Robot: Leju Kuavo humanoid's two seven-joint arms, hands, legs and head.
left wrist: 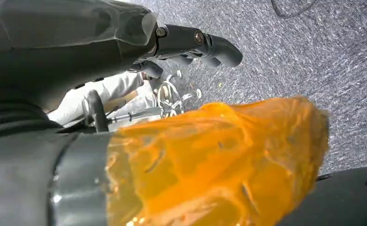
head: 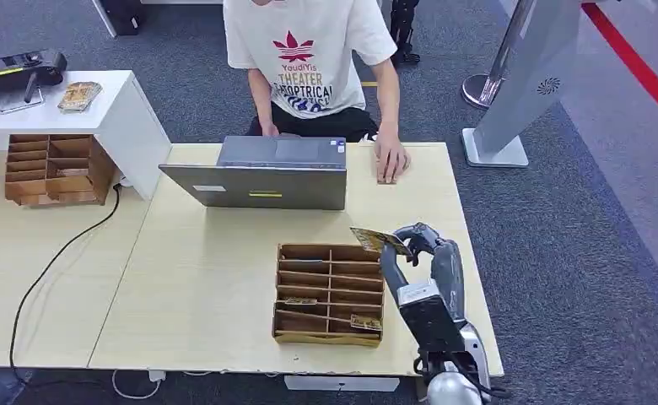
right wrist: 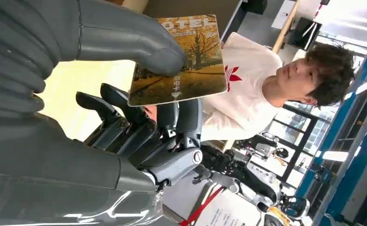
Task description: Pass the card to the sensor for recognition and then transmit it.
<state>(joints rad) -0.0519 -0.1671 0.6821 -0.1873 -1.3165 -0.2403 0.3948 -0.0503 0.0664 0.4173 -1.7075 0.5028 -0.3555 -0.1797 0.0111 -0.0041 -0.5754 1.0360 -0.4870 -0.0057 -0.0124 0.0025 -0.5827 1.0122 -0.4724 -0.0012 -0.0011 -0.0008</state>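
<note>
My right hand is raised over the far right corner of a wooden slotted organizer and pinches a yellow-brown hotel card. In the right wrist view the card lies flat between the thick thumb and the dark fingers, its printed face showing. Across the table a person's hand rests on a small tan object by the far edge. My left hand hangs over grey carpet, fingers stretched out, holding nothing; an orange translucent wrap covers part of it.
A grey laptop stands between the organizer and the seated person. Two loose cards lie in the organizer's slots. At the left are a second organizer, a white counter and a black cable. A sign stand is at the right.
</note>
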